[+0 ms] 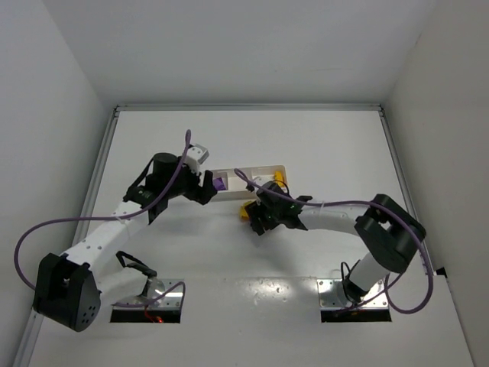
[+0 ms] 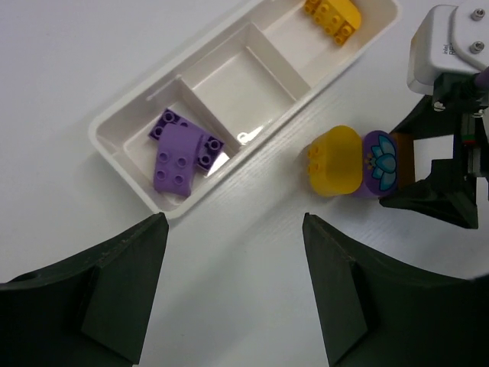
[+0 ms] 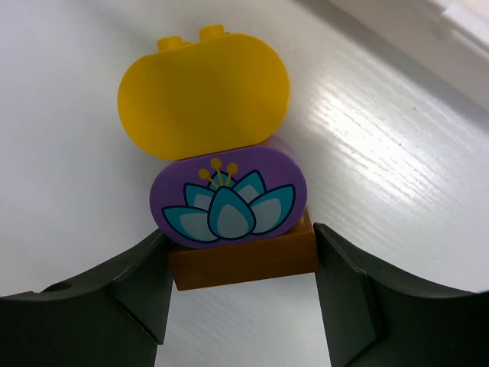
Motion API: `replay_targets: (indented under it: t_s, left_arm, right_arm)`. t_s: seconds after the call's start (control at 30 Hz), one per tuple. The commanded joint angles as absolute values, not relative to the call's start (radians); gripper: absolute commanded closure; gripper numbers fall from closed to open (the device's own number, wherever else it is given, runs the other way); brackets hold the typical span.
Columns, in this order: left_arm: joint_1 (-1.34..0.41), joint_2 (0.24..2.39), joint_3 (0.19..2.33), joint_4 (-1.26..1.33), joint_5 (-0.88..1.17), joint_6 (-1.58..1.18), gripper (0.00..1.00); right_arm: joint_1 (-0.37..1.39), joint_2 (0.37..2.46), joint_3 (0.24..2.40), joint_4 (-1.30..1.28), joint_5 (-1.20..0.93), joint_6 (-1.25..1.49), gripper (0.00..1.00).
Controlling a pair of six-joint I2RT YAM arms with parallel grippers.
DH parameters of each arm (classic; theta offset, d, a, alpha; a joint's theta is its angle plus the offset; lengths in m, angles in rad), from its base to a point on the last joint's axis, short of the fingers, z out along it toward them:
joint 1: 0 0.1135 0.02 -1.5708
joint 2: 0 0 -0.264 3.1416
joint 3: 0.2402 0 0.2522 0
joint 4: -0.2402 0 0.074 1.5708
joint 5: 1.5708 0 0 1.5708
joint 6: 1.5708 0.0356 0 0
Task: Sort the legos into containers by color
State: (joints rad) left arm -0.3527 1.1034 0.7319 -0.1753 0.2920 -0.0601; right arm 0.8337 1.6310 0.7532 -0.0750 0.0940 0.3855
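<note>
A stack of three joined legos lies on the table in front of the tray: a yellow-orange one [image 3: 202, 95], a purple one with a flower print [image 3: 225, 195] and a brown one [image 3: 244, 267]. My right gripper [image 3: 243, 256] is shut on the brown lego, one finger on each side. The stack also shows in the left wrist view [image 2: 359, 160]. The white tray [image 2: 122, 149] holds purple legos [image 2: 179, 149] in one end compartment and a yellow-orange lego [image 2: 332, 14] in the other; its middle compartment holds none. My left gripper [image 2: 235, 252] is open and empty, above the table near the tray's purple end.
In the top view the tray [image 1: 263, 170] sits mid-table, with the left gripper [image 1: 208, 187] at its left end and the right gripper [image 1: 258, 218] just in front of it. White walls surround the table.
</note>
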Motion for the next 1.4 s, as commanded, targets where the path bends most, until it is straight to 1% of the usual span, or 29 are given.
replay_targets:
  t_s: [0.0,0.03,0.07,0.13,0.17,0.33,0.37,0.43,0.53,0.67,0.83,1.27,1.33,1.37]
  left_arm:
    - [-0.331,1.110,0.742,-0.184,0.463,-0.052,0.23]
    - [-0.321,1.120,0.742,-0.195,0.513,-0.043,0.22]
    - [-0.321,1.129,0.756,-0.205,0.623,-0.043,0.22]
    - [-0.311,1.176,0.770,-0.224,0.733,-0.034,0.22]
    - [-0.311,1.193,0.782,-0.224,0.823,-0.034,0.22]
    - [-0.302,1.308,0.821,-0.224,0.978,-0.077,0.22]
    - [-0.302,1.325,0.834,-0.224,0.994,-0.092,0.20]
    - [-0.302,1.371,0.847,-0.224,1.047,-0.104,0.20]
    - [-0.302,1.422,0.868,-0.224,1.057,-0.114,0.20]
    - [-0.291,1.485,0.890,-0.224,1.118,-0.114,0.19]
    - [-0.291,1.535,0.910,-0.252,1.118,-0.115,0.19]
    - [-0.291,1.594,0.937,-0.270,1.118,-0.106,0.19]
    - [-0.291,1.594,0.948,-0.270,1.118,-0.106,0.23]
    - [-0.291,1.603,0.948,-0.270,1.129,-0.106,0.23]
  right_arm:
    - [0.838,1.510,0.707,0.015,-0.001,0.240,0.96]
    - [0.828,1.465,0.697,0.015,-0.030,0.210,0.99]
    - [0.828,1.454,0.696,0.015,-0.070,0.162,1.00]
    - [0.828,1.441,0.696,0.002,-0.071,0.117,1.00]
    - [0.828,1.427,0.696,-0.008,-0.081,0.095,1.00]
    - [0.828,1.416,0.696,-0.008,-0.118,0.029,1.00]
    - [0.828,1.416,0.696,-0.008,-0.118,0.029,1.00]
    - [0.828,1.416,0.707,-0.008,-0.107,0.015,1.00]
    - [0.828,1.407,0.719,-0.017,-0.098,0.005,1.00]
    - [0.828,1.407,0.739,-0.028,-0.098,0.005,1.00]
    - [0.828,1.407,0.770,-0.038,-0.087,0.005,1.00]
    - [0.838,1.397,0.830,-0.081,-0.117,0.005,1.00]
    - [0.838,1.397,0.839,-0.091,-0.126,0.014,1.00]
    - [0.838,1.397,0.839,-0.091,-0.126,0.014,1.00]
